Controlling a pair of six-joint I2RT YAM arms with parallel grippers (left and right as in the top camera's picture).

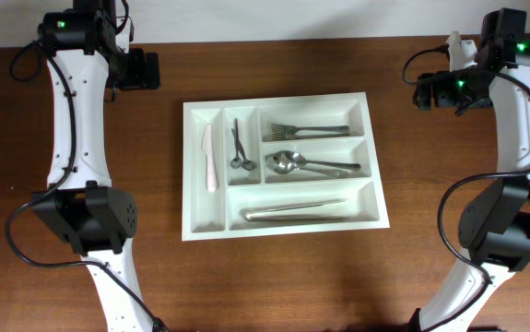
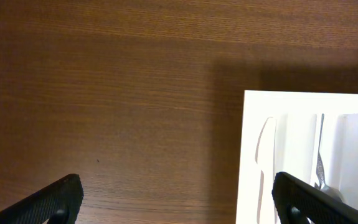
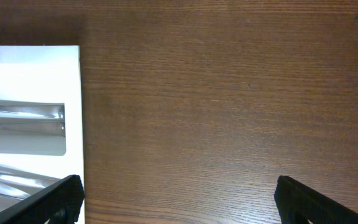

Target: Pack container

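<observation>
Everywhere, dark wood-grain table (image 1: 274, 286); white container (image 1: 274, 101) at centre

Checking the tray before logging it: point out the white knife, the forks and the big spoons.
white knife (image 1: 210, 159), overhead view, middle of its length.
forks (image 1: 318, 129), overhead view, on the handles.
big spoons (image 1: 285, 163), overhead view, on a bowl.
</observation>
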